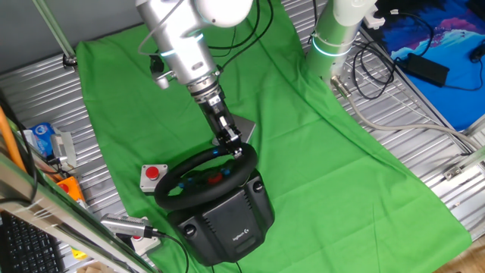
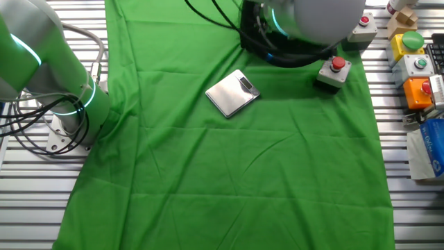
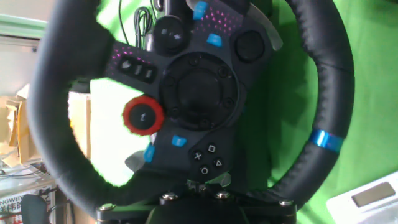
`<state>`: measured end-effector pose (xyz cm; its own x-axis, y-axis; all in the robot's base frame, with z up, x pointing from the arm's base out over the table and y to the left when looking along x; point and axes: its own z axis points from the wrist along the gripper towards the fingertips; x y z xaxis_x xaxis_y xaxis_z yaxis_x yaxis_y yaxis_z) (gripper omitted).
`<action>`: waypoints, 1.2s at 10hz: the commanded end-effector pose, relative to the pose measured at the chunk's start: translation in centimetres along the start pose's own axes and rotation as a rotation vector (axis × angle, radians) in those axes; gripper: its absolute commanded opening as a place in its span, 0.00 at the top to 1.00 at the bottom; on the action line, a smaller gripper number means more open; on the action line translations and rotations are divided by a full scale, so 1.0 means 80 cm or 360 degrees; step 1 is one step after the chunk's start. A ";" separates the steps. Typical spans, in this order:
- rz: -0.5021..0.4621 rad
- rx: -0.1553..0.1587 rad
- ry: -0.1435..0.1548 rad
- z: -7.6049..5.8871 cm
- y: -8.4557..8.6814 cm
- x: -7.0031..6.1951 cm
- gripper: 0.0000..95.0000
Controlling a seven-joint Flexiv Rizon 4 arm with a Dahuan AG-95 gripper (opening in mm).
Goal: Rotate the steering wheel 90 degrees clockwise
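Observation:
The steering wheel [image 1: 179, 180] is black and round, with red and blue hub buttons, on a bulky black base [image 1: 227, 221] with a white logo, near the front of the green cloth. My gripper [image 1: 236, 149] is at the wheel's far rim and looks shut on it. In the hand view the wheel [image 3: 59, 130] fills the frame; its rim runs under my gripper [image 3: 194, 198] at the bottom edge. The blue rim stripe [image 3: 325, 140] is on the right and the red knob [image 3: 143, 116] left of the hub. In the other fixed view my arm hides the wheel.
A small grey box with a red button [image 1: 152, 175] sits left of the wheel, but right of it in the other fixed view [image 2: 335, 71]. A flat silver scale [image 2: 232, 92] lies on the cloth [image 2: 229, 173]. A second arm's base [image 1: 333, 38] stands at the back. Button boxes [image 2: 416, 66] line one edge.

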<state>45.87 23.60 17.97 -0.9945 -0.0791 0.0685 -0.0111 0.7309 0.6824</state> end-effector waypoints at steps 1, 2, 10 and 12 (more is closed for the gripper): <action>0.0035 -0.0025 -0.0037 0.005 0.010 -0.002 1.00; 0.0055 -0.0025 -0.0052 0.007 0.018 -0.005 1.00; 0.0113 -0.0043 -0.0075 0.007 0.050 -0.040 1.00; 0.0090 -0.0015 -0.0060 0.008 0.051 -0.043 1.00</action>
<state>49.12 27.34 20.21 -0.9959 -0.0056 0.0899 0.0581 0.7235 0.6879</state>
